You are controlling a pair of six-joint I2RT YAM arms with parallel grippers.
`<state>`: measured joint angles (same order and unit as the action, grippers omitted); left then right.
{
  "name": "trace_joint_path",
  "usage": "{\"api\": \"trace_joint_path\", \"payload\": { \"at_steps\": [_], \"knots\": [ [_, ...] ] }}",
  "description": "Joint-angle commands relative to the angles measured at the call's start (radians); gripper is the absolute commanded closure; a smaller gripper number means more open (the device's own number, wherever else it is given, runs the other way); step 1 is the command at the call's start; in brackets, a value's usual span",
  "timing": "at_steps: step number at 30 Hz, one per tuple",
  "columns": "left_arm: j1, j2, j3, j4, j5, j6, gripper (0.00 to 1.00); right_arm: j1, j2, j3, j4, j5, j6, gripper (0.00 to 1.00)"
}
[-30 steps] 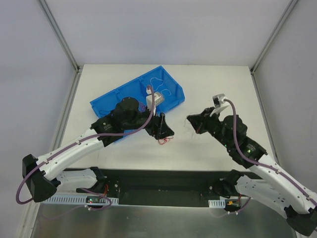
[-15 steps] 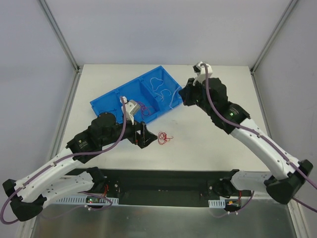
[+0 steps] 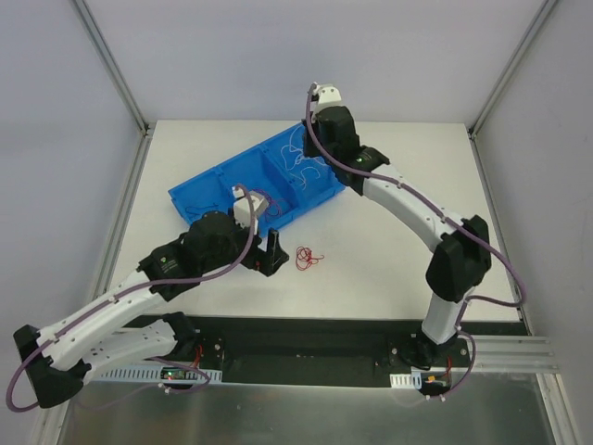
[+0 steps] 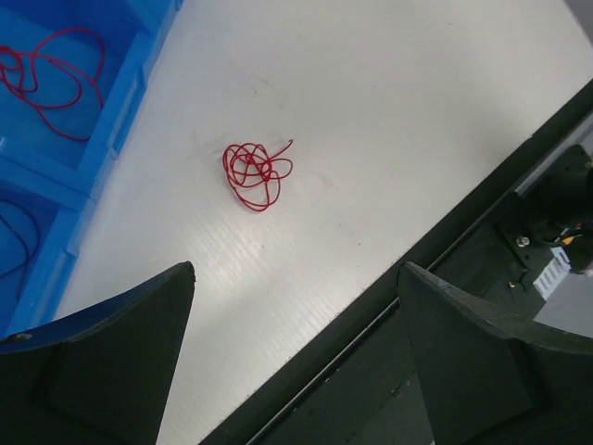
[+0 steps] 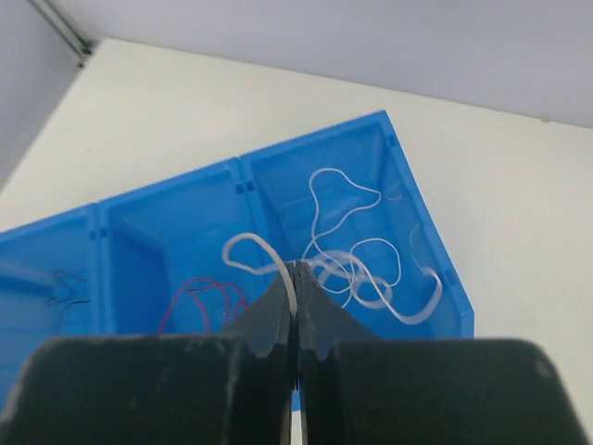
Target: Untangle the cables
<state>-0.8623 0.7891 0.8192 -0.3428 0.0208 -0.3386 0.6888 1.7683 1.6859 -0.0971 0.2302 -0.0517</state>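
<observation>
Your right gripper [image 5: 296,269] pinches the white cable [image 5: 255,243] over the blue bin [image 5: 315,146]: drop it inside. Left gripper [image 4: 296,278] hangs wide apart beside the bin.

White table [image 3: 398,241] — a blue bin [image 3: 222,169] sits askew at its far left, and a small red wire tangle [image 3: 307,257] lies on the bare top, just beside the bin.

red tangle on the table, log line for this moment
left jaws: open, near red tangle on table | right jaws: shut on white wire, over blue bin
</observation>
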Motion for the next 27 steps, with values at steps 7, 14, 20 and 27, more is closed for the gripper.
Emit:
{"api": "trace_joint_path", "payload": {
  "at_steps": [7,14,20,27],
  "knots": [
    [0.031,0.212,0.098,0.022,-0.105,0.026,0.11,-0.066,0.249,0.112,0.028,-0.040,-0.042,0.97],
    [0.098,0.295,0.046,0.083,0.035,-0.105,0.18,-0.067,0.209,0.092,-0.084,-0.149,-0.039,0.54],
    [0.129,0.396,-0.008,0.208,0.168,-0.172,0.39,-0.060,0.004,-0.170,-0.028,-0.203,-0.001,0.34],
    [0.120,0.568,0.027,0.269,0.192,-0.183,0.51,0.000,-0.354,-0.763,0.239,-0.203,0.173,0.34]
  ]
}}
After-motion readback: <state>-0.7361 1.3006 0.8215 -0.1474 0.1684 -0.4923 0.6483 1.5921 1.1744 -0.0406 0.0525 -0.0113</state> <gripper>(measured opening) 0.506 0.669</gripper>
